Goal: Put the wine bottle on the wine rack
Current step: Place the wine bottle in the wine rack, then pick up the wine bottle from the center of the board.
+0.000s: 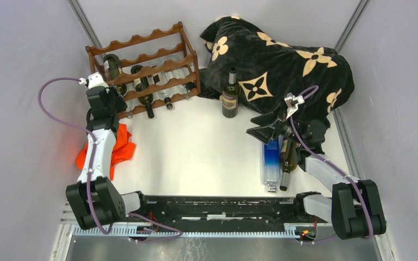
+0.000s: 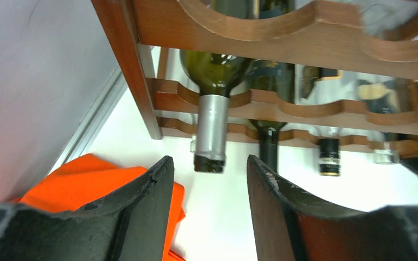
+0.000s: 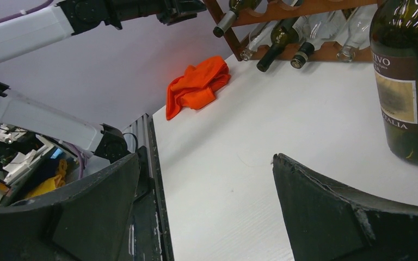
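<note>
From the top, the rack (image 1: 141, 65) stands at the far left of the desk (image 1: 196, 157), with bottles lying in it. The left end effector (image 2: 208, 163) is at its front left corner. Only its wrist view shows that its 2 fingers are apart and hold nothing. A silver-neck bottle (image 2: 212, 109) lies in the rack just past them, neck out. An orange cloth (image 2: 98, 185) lies on the desk below.

The right end effector (image 3: 207, 157) is wide apart and empty. Its view shows a standing bottle (image 3: 405, 81) close by. Only the top view shows a clear bottle (image 1: 271, 163) and a dark bottle (image 1: 287, 157) lying by the right arm, with a black blanket (image 1: 283, 60) behind.
</note>
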Robot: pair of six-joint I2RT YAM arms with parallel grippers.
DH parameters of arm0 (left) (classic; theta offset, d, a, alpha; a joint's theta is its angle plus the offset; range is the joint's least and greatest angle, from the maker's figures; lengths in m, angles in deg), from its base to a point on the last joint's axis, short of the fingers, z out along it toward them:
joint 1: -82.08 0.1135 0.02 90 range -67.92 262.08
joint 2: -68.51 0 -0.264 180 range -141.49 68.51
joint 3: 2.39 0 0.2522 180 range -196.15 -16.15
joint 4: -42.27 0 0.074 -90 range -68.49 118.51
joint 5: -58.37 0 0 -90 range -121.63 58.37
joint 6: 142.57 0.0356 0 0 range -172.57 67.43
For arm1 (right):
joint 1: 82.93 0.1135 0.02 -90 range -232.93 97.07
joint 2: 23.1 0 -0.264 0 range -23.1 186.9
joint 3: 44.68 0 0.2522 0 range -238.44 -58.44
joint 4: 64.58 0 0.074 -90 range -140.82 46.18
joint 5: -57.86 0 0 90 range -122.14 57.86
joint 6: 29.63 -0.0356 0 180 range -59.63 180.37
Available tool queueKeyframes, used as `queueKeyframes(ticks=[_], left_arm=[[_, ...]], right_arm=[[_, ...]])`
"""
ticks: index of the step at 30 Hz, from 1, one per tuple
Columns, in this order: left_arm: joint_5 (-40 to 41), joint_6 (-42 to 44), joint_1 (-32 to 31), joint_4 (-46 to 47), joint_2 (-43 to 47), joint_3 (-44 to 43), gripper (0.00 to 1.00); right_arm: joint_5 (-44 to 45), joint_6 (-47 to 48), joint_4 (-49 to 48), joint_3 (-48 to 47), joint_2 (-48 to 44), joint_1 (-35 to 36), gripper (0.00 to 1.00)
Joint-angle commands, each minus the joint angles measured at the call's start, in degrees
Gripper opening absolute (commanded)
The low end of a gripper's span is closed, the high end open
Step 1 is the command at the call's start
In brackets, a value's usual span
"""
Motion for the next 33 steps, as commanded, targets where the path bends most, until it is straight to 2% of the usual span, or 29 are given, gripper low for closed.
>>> queueKeyframes(ticks=[1, 5, 9, 10, 13, 16, 21, 22, 26, 30, 33], left_arm=[[-6.37, -5.13, 0.21, -2.51, 8.87, 0.61, 0.60], [-10.22, -8.42, 0.23, -5.11, 16.79, 2.60, 0.74], [-13.87, -11.51, 0.22, -9.68, 23.40, 3.43, 0.98], [-14.96, -12.22, 0.20, -10.87, 24.83, 3.53, 1.00], [-18.74, -13.99, 0.18, -14.58, 28.48, 3.53, 1.00], [-26.11, -14.84, 0.19, -15.44, 31.52, 4.19, 1.00], [-38.72, -16.80, 0.18, -14.28, 32.79, 3.68, 0.97], [-40.35, -17.15, 0.20, -13.92, 32.53, 3.28, 0.96], [-45.65, -20.38, 0.18, -10.68, 30.50, 2.82, 0.95], [-50.59, -25.87, -0.08, -3.27, 27.06, 3.43, 0.95], [-49.20, -25.85, -2.66, -1.91, 23.50, 1.09, 0.93]], right_arm=[[-1.05, 4.11, -2.57, -1.19, -1.87, -0.19, 0.98], [-2.64, 10.41, 0.05, -2.10, -3.87, -0.48, 0.98], [-3.29, 24.25, 9.48, -3.48, -7.65, -0.96, 0.98], [-3.48, 28.56, 12.83, -4.24, -8.51, -1.14, 0.98], [-4.55, 43.13, 26.72, -8.50, -9.27, -2.04, 0.98], [-3.88, 56.73, 42.24, -13.34, -8.51, -2.44, 0.98], [-8.46, 74.10, 58.37, -17.75, -8.90, -2.32, 0.98], [-10.53, 78.64, 64.03, -18.47, -9.08, -2.38, 0.98], [-15.96, 104.89, 85.25, -20.17, -9.76, -2.32, 0.98], [-19.75, 107.53, 86.25, -17.21, -9.79, -2.39, 0.98], [-18.77, 107.94, 85.08, -15.16, -9.63, -2.37, 0.98]])
